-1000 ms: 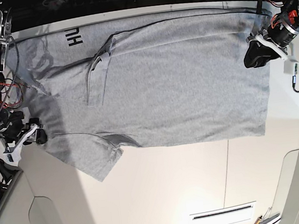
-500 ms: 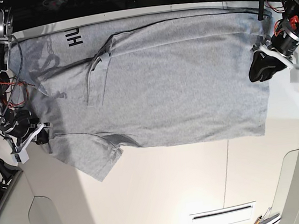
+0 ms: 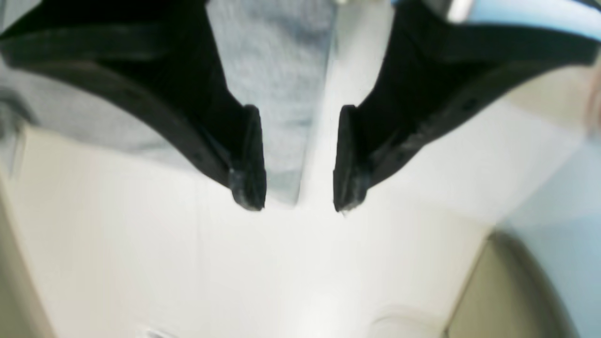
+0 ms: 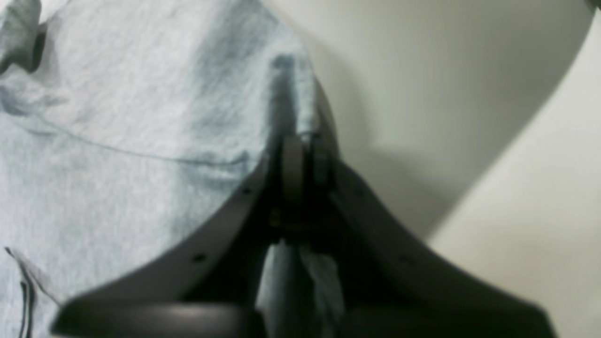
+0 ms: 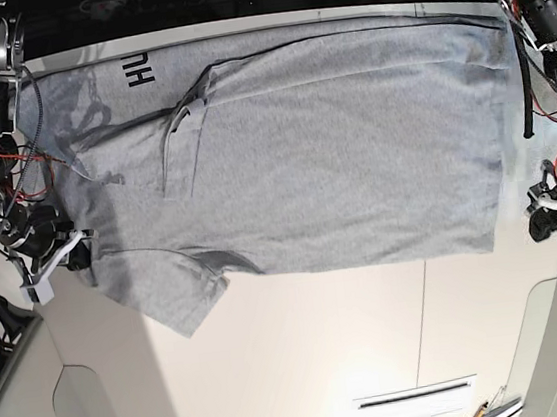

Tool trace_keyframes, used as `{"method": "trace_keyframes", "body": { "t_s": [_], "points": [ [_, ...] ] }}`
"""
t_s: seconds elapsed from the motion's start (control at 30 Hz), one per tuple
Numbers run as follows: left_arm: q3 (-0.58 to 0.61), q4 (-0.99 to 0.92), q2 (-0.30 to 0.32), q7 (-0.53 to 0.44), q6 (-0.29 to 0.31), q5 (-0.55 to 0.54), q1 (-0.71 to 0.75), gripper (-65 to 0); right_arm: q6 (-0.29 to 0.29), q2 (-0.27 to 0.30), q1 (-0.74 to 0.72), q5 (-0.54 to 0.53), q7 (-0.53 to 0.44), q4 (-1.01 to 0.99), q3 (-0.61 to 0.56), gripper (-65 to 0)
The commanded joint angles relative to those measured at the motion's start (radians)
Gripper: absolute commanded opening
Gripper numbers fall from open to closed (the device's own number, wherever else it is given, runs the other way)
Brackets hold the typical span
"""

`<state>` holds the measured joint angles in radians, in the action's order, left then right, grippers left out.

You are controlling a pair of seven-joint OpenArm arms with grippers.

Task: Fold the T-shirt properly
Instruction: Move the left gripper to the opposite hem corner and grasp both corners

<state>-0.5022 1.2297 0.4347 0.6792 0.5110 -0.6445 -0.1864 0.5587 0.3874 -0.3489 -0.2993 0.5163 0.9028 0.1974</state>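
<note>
Worktop [image 5: 305, 356] is the biggest thing here: smooth, pale cream, w/ a thin seam running down its near half and rounded beige panels at the corners.

T-shirt [image 5: 333, 152] covers most of the far half, spread flat, heather-grey knit, soft matte look. Plain side mostly up. One strip is folded over along the far edge, and black block lettering [image 5: 136, 72] shows near the far corner on the base view's left. A fold flap w/ the ribbed neck curve sits just inboard of that lettering. One short sleeve [image 5: 172, 291] sticks out toward the near side, angled, roughly trapezoid. Hem edge on the base view's right runs fairly straight.

Right gripper [image 5: 62, 255], on the base view's left, is clamped on the T-shirt edge beside the sleeve; wrist view shows its black curved fingers [image 4: 293, 169] pressed together w/ a pinch of grey fabric bunched between them.

Left gripper [image 5: 551, 218], on the base view's right, sits off the cloth over bare worktop near the hem corner. Its jaws stand apart, nothing between the black fingertips [image 3: 249, 155]; T-shirt edge just visible behind them, blurry.
</note>
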Motion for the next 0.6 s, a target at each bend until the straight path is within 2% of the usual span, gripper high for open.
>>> {"method": "trace_keyframes", "body": {
  "t_s": [0.0,0.1,0.2,0.33,0.57],
  "points": [
    [0.009,-0.045,0.029,-0.024,0.009,-0.025,-0.051,-33.0,-0.002,0.014,-0.019,0.003,0.0,0.008,0.001,-65.0],
    [0.064,-0.222,0.056,-0.033,0.009,-0.024,-0.135,-27.1,-0.003,0.014,-0.019,0.003,-0.005,0.008,0.001,-65.0],
    [0.128,-0.34,0.064,-0.074,0.01,-0.012,-0.193,-27.0,-0.003,0.014,-0.019,0.004,-0.005,0.008,0.001,-65.0],
    [0.19,-0.443,0.058,-0.134,0.006,0.063,-0.252,-27.0,-0.003,0.013,-0.019,0.004,-0.005,0.008,0.002,-65.0],
    [0.237,-0.513,0.036,-0.182,-0.056,0.149,-0.307,-27.0,-0.003,0.013,-0.019,0.003,-0.005,0.008,0.001,-65.0]
  ]
}}
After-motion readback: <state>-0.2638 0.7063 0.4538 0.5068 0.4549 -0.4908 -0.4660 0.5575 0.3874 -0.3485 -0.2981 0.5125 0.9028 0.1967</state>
